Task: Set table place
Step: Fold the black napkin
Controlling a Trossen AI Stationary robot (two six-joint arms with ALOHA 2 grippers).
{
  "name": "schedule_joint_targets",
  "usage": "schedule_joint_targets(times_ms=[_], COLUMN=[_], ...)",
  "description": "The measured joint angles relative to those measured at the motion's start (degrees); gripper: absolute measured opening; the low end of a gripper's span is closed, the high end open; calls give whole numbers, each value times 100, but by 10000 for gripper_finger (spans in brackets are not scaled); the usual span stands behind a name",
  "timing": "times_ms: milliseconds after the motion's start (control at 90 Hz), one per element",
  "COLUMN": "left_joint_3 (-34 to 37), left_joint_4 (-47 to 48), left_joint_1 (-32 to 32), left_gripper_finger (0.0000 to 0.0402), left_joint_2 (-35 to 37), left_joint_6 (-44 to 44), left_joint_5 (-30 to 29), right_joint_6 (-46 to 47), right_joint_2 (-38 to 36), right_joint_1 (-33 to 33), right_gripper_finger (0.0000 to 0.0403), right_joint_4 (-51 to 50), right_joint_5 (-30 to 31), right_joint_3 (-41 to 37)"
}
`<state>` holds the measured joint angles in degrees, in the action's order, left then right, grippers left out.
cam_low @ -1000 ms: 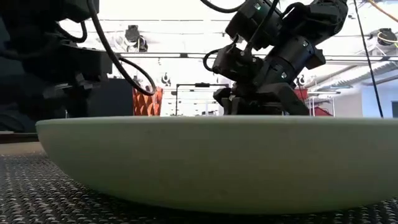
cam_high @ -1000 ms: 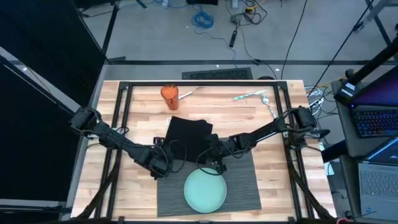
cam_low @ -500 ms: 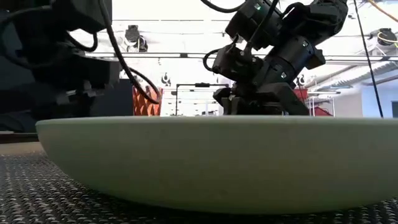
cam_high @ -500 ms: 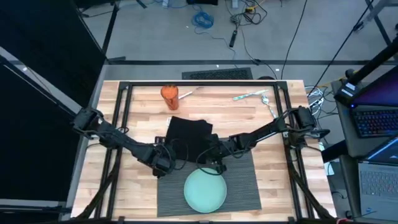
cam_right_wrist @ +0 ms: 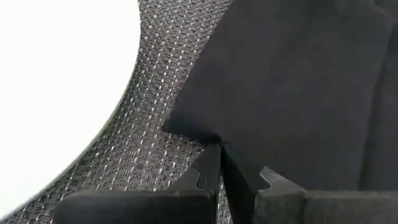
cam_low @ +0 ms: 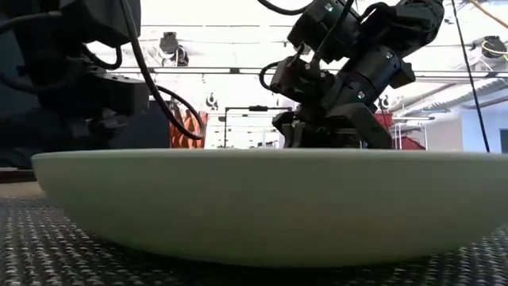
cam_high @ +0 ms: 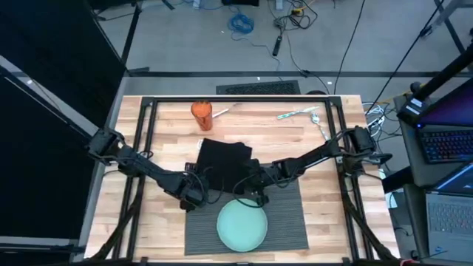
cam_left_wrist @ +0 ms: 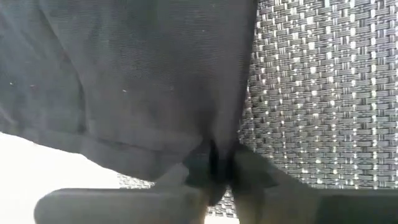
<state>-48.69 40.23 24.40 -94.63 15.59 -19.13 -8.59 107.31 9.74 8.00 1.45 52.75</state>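
The left gripper (cam_left_wrist: 214, 177) has its fingers (cam_left_wrist: 255, 180) squeezed tight on the edge of the black napkin (cam_left_wrist: 124, 81). The right gripper (cam_right_wrist: 217, 168) pinches a napkin corner too, fingers (cam_right_wrist: 208, 171) closed. Both corners lie on the grey placemat (cam_high: 284, 222), on the wooden surface (cam_high: 259, 127), with the teal plate (cam_high: 242, 227) just beside the fingers.

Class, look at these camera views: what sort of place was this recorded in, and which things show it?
Probably a robotics lab or workshop, not a dining room. The light wooden butcher-block table has a black metal frame, loose cables lie on the grey floor, and an open laptop stands beside it.
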Motion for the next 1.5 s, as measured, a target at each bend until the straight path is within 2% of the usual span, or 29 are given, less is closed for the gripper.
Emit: schedule_joint_targets(times_ms=[156,344,522,611,900,1133,1500], left_joint_3=[-210,-517,-793,-929,-1393,-1517,-1517], left_joint_4=[72,682,1230,1514,1767,1807,1922], left_joint_1=[-2,-35,-33,-45,-372,-719,-1034], left_gripper_finger=[2,0,0,0,0,0,0], left_joint_2=[-6,-6,-2,-2,0,0,1], left_joint_6=[-282,-288,-234,19,587,589,348], left_joint_5=[-208,-281,-310,-512,-1231,-1344,-1398], right_joint_6=[-78,-79,291,502,1645,2708,3801], right_joint_2=[-23,-321,-776,-941,-1025,-1025,-1121], right_joint_1=[2,0,-19,-60,-155,-153,-177], right_gripper_finger=[0,0,0,0,0,0,0], right_joint_4=[46,44,-98,-354,-768,-793,-1011], right_joint_5=[55,285,312,317,291,125,951], right_joint_3=[0,0,0,2,0,0,0])
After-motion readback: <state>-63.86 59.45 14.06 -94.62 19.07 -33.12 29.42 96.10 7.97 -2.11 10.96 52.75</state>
